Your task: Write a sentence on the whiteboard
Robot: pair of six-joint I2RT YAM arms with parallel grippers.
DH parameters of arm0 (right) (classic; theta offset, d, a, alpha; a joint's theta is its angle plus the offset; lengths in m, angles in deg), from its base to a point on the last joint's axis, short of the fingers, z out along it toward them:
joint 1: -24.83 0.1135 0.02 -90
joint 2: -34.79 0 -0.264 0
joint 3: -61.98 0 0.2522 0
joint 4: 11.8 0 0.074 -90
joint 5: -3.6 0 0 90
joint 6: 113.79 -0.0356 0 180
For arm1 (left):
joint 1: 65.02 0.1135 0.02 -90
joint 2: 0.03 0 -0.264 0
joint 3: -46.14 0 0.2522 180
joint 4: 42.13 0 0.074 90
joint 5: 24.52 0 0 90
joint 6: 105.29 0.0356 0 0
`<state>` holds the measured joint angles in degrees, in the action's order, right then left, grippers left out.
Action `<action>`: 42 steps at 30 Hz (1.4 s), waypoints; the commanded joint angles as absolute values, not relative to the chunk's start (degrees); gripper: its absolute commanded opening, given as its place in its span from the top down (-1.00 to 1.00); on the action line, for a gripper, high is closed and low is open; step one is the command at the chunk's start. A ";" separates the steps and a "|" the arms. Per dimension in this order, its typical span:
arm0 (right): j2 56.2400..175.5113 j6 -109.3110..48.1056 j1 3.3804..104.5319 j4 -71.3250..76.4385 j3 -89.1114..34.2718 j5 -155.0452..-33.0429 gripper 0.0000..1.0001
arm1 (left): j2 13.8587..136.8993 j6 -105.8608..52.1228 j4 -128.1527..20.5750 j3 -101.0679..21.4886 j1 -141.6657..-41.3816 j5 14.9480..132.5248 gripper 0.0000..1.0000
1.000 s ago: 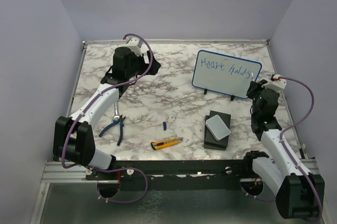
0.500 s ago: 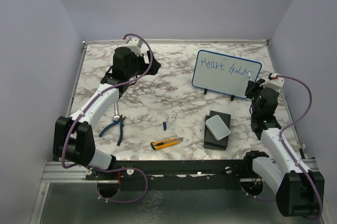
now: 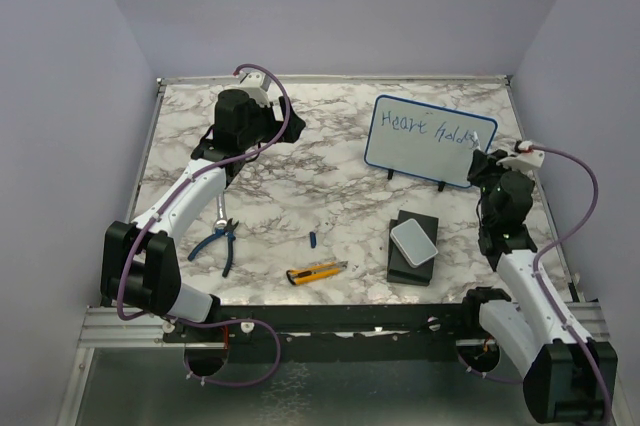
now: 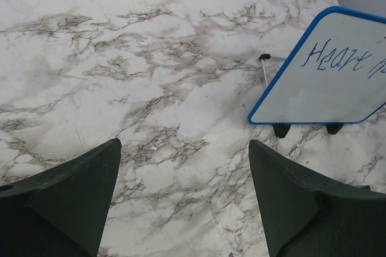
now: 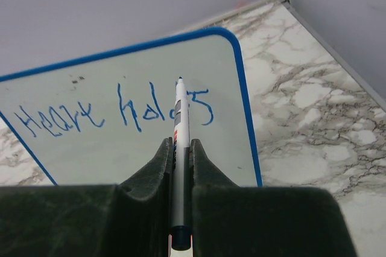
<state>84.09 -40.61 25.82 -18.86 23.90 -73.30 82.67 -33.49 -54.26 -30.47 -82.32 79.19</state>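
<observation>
The whiteboard (image 3: 428, 144) with a thin blue frame stands on small black feet at the back right of the table. It carries one line of blue handwriting (image 5: 114, 112), reading about "Heart holds". My right gripper (image 5: 180, 145) is shut on a white marker (image 5: 180, 118), whose tip is close to the board by the last letters. From above, the right gripper (image 3: 487, 163) is at the board's right end. My left gripper (image 4: 184, 175) is open and empty over bare marble, left of the board (image 4: 338, 70).
A small pale grey box (image 3: 414, 242) lies on a black block (image 3: 413, 264) in front of the board. A yellow utility knife (image 3: 317, 271), a small blue cap (image 3: 312, 238) and blue-handled pliers (image 3: 220, 237) lie near the front. Walls enclose the table.
The right arm has shifted slightly along the board's right end with the marker. The left arm has not moved.
</observation>
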 commanded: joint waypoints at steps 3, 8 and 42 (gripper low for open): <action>72.52 -39.27 25.44 -20.10 26.47 -70.42 0.99 | 81.27 -33.69 -53.01 -29.57 -82.02 80.18 -0.75; 70.49 -39.60 25.44 -18.57 26.58 -70.20 0.99 | 80.95 -33.92 -53.08 -29.67 -81.99 80.24 -0.75; 82.73 -45.75 32.15 -7.30 17.05 -93.78 0.99 | 75.43 -32.53 -60.21 -22.75 -82.03 78.89 -0.75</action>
<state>79.98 -45.02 29.10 -7.10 19.59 -91.86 75.94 -33.22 -59.05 -22.91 -82.32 79.32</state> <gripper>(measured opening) 0.093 0.877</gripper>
